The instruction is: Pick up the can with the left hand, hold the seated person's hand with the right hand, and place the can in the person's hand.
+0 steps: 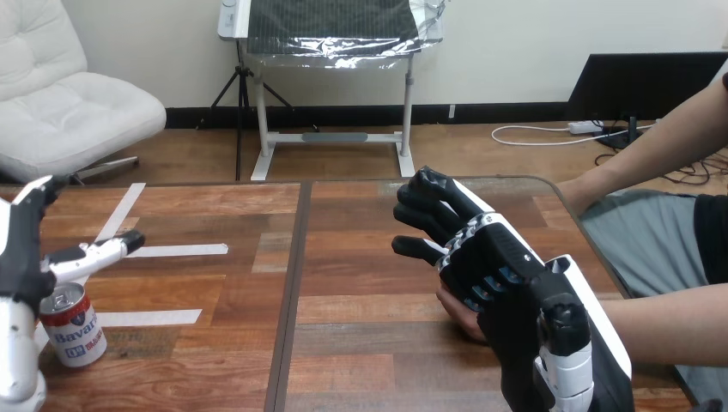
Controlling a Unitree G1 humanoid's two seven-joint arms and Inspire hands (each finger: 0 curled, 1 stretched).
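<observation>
A cylindrical red-and-white drink can (73, 332) with a silver metal top stands near the plank-grained wooden table's (352, 343) left edge. The left hand (24, 266) moves close to it, fingers straight, not closed. The right hand (491, 257), fingers loosely spread, lies over the person's hand (458, 316); I cannot tell whether it grips it.
</observation>
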